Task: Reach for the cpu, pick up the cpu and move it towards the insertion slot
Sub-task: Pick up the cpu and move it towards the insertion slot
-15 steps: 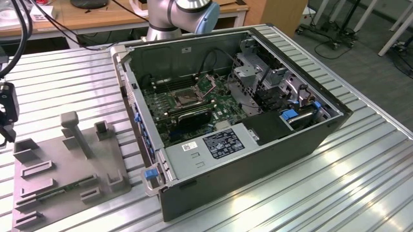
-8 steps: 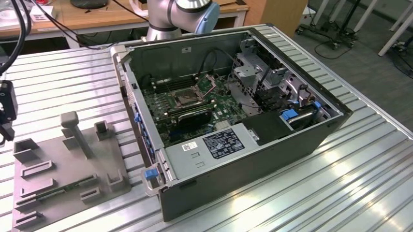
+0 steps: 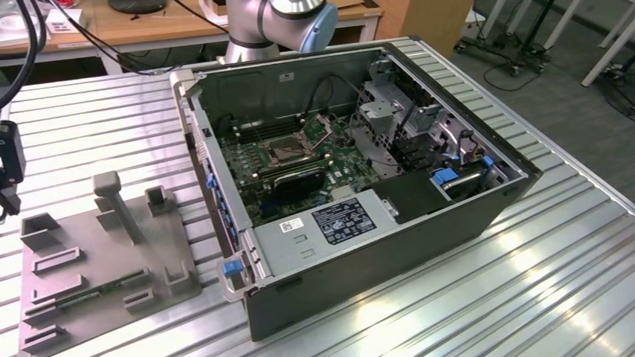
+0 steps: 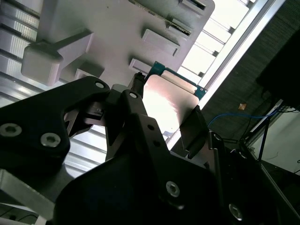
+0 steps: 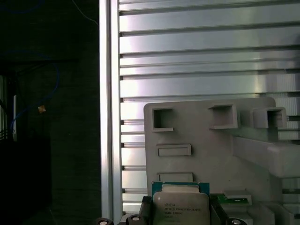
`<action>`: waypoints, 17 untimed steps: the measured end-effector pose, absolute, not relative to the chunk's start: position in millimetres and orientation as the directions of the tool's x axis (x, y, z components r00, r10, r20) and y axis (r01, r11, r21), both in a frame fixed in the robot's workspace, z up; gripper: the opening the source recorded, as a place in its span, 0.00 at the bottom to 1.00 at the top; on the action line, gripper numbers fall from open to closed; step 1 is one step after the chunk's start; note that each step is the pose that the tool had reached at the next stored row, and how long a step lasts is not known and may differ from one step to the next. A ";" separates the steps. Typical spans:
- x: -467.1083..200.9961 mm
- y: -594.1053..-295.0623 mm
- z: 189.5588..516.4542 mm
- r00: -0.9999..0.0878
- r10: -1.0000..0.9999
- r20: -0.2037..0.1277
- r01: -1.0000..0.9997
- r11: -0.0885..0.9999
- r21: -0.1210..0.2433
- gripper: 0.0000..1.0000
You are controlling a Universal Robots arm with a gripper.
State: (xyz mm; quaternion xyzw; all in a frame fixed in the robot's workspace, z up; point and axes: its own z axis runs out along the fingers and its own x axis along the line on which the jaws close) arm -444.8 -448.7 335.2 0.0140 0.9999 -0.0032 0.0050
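Note:
The cpu (image 5: 180, 206), a silvery square chip with a thin green rim, sits between my gripper's (image 5: 181, 212) black fingers, which are shut on two of its opposite edges. In the second wrist view the cpu (image 4: 168, 101) shines bright between the fingers (image 4: 193, 129), held up off the grey tray (image 4: 117, 33). In the exterior view my gripper (image 3: 8, 186) hangs at the far left edge, above the table beside the tray (image 3: 109, 260). The insertion slot (image 3: 281, 151), a silver-framed square socket with a dark centre, lies on the motherboard inside the open computer case, well to the exterior view's right of the gripper.
The open computer case (image 3: 397, 238) lies on the ribbed metal table (image 3: 536, 290). The tray carries upright posts (image 3: 117, 204), several recesses and a green memory stick (image 3: 94, 294). The arm's base (image 3: 268, 30) stands behind the case. The table edge (image 5: 108, 117) drops to a dark floor.

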 end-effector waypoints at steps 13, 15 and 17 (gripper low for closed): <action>-439.8 -448.6 335.1 -1.000 0.028 -0.010 0.028 1.000 -0.006 0.55; -439.7 -448.7 335.2 -1.000 0.028 -0.010 0.028 1.000 -0.006 0.55; -439.7 -448.7 335.4 -1.000 0.028 -0.010 0.028 1.000 -0.006 0.55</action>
